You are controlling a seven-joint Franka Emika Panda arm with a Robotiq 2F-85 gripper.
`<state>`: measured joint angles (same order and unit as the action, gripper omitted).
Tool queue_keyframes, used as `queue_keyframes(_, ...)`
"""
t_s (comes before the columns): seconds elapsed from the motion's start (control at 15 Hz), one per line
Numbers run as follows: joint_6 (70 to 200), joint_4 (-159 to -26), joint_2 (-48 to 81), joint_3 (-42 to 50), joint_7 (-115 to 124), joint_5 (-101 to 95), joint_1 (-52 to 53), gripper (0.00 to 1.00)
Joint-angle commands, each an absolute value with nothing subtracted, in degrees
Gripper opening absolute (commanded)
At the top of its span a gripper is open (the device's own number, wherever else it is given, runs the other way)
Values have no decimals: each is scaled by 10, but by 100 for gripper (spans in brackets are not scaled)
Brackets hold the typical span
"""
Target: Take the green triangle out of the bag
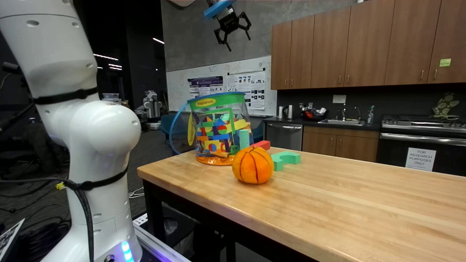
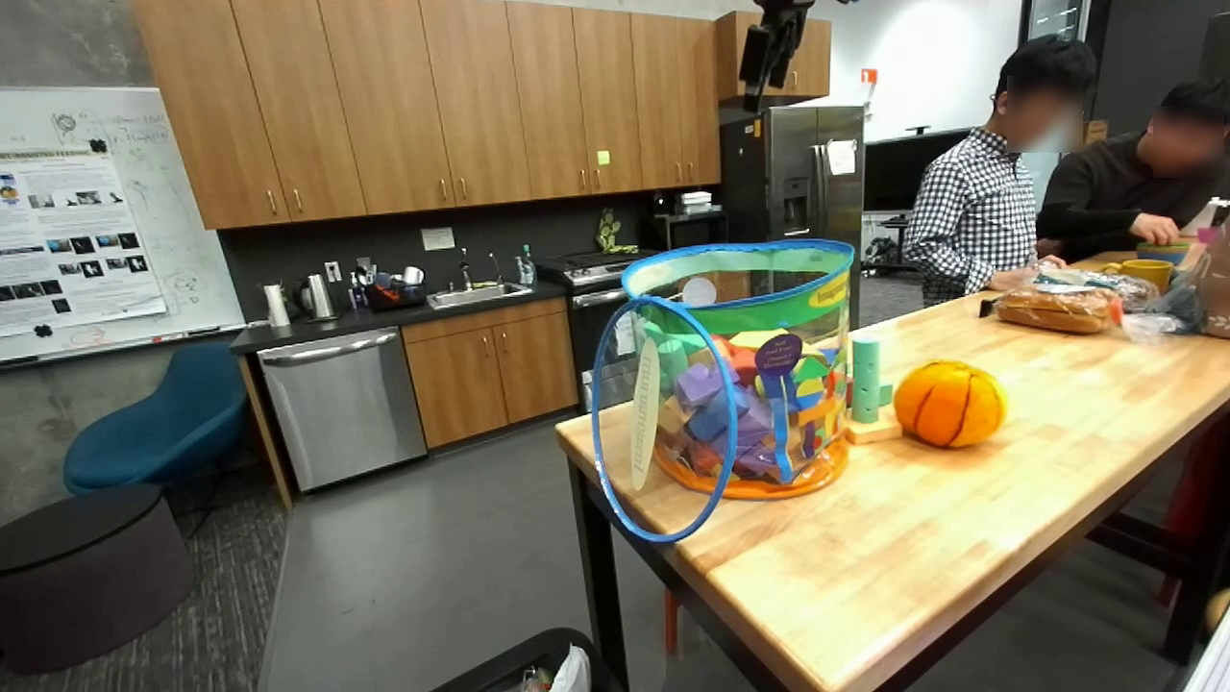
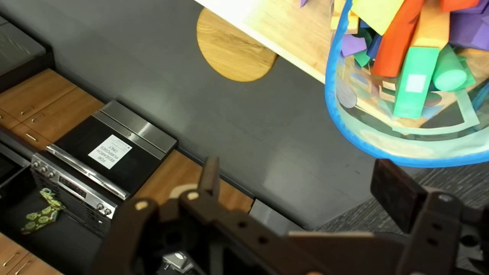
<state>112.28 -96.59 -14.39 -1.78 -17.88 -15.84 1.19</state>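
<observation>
The see-through, green-banded round plastic bag point(image 1: 231, 99) of many-coloured toy blocks point(image 3: 395, 46) stands well below the black two-fingered gripper point(image 1: 239, 44), whose jaws are spread wide, holding nothing.

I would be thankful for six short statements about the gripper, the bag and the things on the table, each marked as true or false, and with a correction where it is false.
1. The gripper is open and higher than the bag. True.
2. The bag's top is closed. False: it is open, and blocks show inside it in the wrist view.
3. The gripper holds a block. False: it holds nothing.
4. The orange ball rests on the table. True.
5. The bag lies on its side. False: it stands upright on the table.
6. A green arch-shaped block is on the table, outside the bag. True.
</observation>
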Motion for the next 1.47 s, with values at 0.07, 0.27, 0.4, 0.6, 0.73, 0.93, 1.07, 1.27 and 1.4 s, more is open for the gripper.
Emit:
queue_keyframes(0.07, 1114, -924, -103, -58, -104, -185, 25, 100)
queue_keyframes(0.27, 1097, -881, -67, -88, -48, -196, 38, 100)
queue_keyframes(0.4, 1087, -861, -48, -98, -22, -207, 45, 100)
queue_keyframes(0.6, 1057, -844, -37, -97, -28, -231, 49, 100)
queue_keyframes(0.73, 1076, -865, -45, -94, -28, -219, 52, 100)
queue_keyframes(0.93, 1070, -860, -45, -90, -32, -217, 51, 100)
queue_keyframes(1.07, 1067, -862, -46, -88, -39, -206, 51, 100)
queue_keyframes(1.27, 1062, -863, -36, -84, -51, -186, 50, 100)
queue_keyframes(1.4, 1067, -869, -19, -83, -59, -171, 51, 100)
